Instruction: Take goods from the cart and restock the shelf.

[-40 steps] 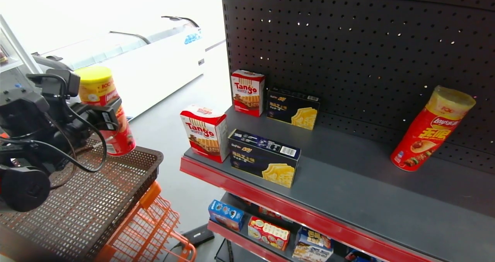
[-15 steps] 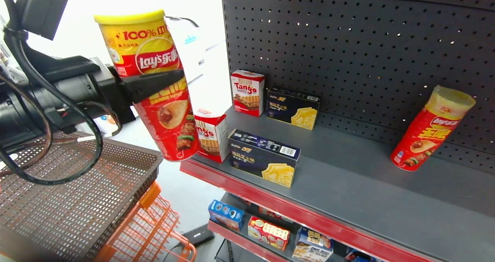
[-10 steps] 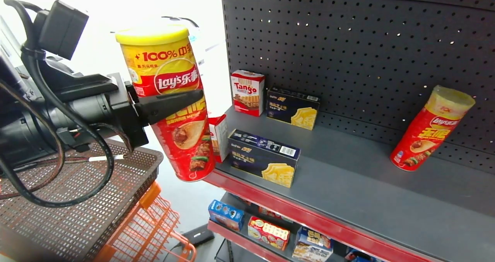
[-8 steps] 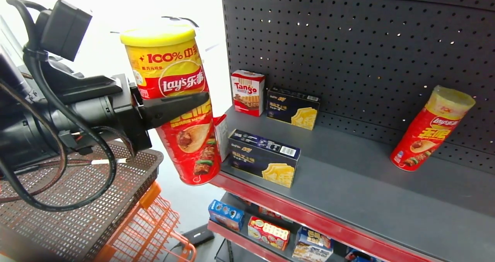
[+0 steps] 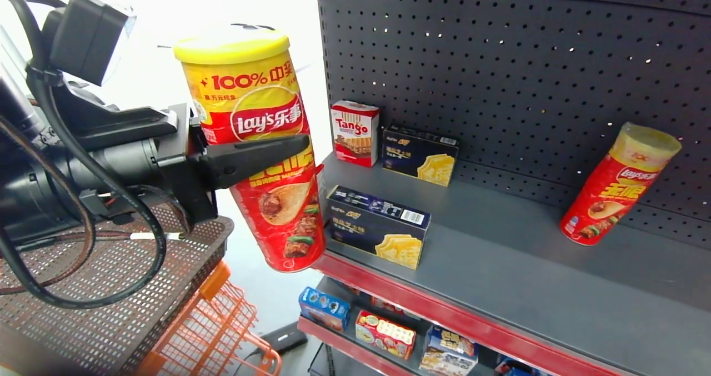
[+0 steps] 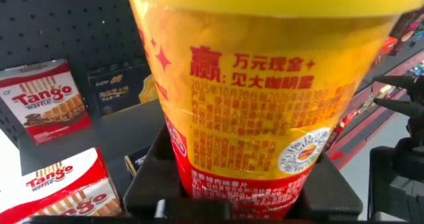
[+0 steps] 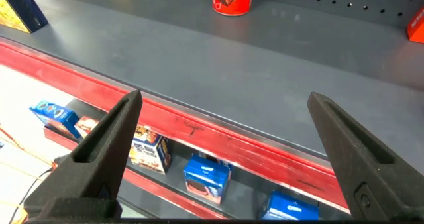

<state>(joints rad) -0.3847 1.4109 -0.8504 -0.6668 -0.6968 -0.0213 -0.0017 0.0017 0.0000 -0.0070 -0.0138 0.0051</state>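
Head view: the shelf (image 5: 500,265) carries a dark box (image 5: 377,234) near its front lip. At twelve o'clock from that box, a wafer box (image 5: 355,133) and a second dark box (image 5: 419,155) stand against the pegboard (image 5: 500,59). Far off at three o'clock, a chip can (image 5: 616,187) stands upright on the shelf. A front wafer box (image 6: 63,191) stands at the shelf's left end, right beside the held chip can (image 5: 253,143).

The held can hangs at nine o'clock of the front dark box, slightly tilted, lid up, with its base by the red shelf lip. The left gripper (image 5: 278,145) reaches in level from nine o'clock above the cart basket (image 5: 111,320), its jaws clamped across the can's middle. The right gripper (image 7: 225,131) hangs over the shelf's front edge, jaws spread wide and holding nothing.
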